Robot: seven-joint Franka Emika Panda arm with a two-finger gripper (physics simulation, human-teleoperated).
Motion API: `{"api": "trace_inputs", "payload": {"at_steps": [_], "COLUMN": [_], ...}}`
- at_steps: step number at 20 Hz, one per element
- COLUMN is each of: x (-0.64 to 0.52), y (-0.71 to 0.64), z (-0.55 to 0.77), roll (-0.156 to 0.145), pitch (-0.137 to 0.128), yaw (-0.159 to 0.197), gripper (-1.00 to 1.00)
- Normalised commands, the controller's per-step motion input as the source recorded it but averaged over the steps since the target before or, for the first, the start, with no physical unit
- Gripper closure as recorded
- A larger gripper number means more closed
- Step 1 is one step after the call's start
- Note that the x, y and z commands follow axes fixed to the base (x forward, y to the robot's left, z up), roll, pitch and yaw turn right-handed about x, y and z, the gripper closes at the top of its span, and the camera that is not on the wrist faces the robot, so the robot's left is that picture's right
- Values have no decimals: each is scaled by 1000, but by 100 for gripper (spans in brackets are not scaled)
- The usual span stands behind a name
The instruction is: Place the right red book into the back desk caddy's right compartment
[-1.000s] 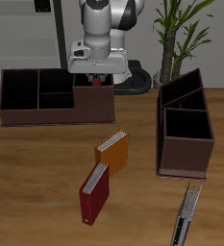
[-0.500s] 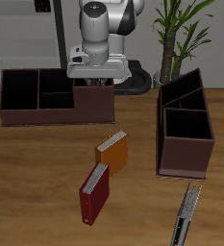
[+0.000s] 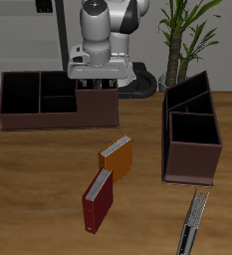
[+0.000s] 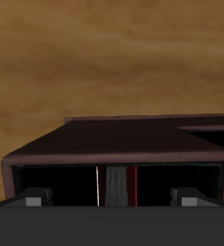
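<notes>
The back desk caddy (image 3: 50, 116) is a long dark maroon box at the table's back. My gripper (image 3: 98, 84) hangs just above its taller end section, the right compartment (image 3: 100, 104). In the wrist view the right red book (image 4: 128, 185) stands upright inside the right compartment (image 4: 104, 144), pale page edge beside its red cover. My gripper (image 4: 109, 200) is open. Its grey fingertips (image 4: 32, 200) stand far apart on either side of the book, not touching it. The exterior view hides the book behind the compartment wall.
An orange book (image 3: 117, 156) and another red book (image 3: 98, 199) lie mid-table nearer the front edge. A second dark caddy (image 3: 192, 131) with slanted tops stands to the side. A slim grey object (image 3: 194, 223) lies by the front edge. A potted plant (image 3: 187, 35) stands behind.
The red book seen between my fingers a second ago has dropped below the compartment wall. My gripper has let go of it and risen slightly.
</notes>
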Motion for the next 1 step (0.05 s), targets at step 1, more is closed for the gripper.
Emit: {"api": "trace_inputs", "payload": {"at_steps": [1], "x": [20], "y": [-146], "z": [156], "roll": [-9], "pitch": [-10], "yaw": [46], "gripper": [-100]}}
